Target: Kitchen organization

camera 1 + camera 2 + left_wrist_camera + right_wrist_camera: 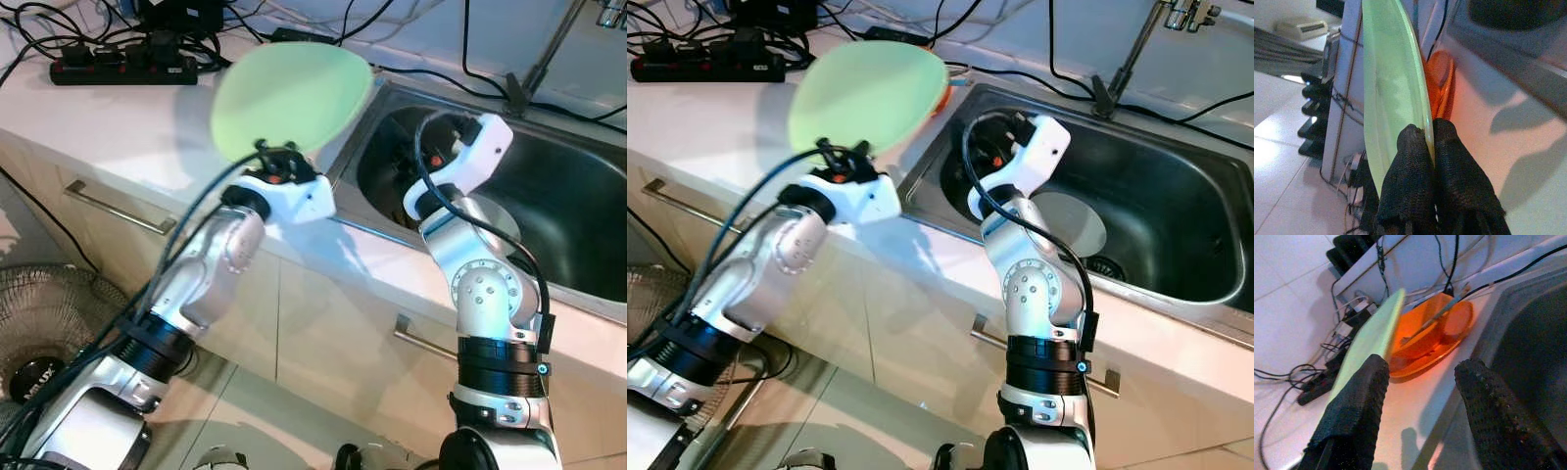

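We hold the green plate (289, 93) by its rim in our left pincer (1428, 147), fingers pinched shut on the edge, the plate raised on edge above the counter (118, 127) beside the sink (1176, 206). Our right pincer (1420, 382) hangs spread wide and empty over the sink's near corner, facing the orange plate (1435, 338) that lies on the counter. To do this well, we judge we should keep the pinch firm and move slowly, since a rim grip can slip. We can read no writing or labels.
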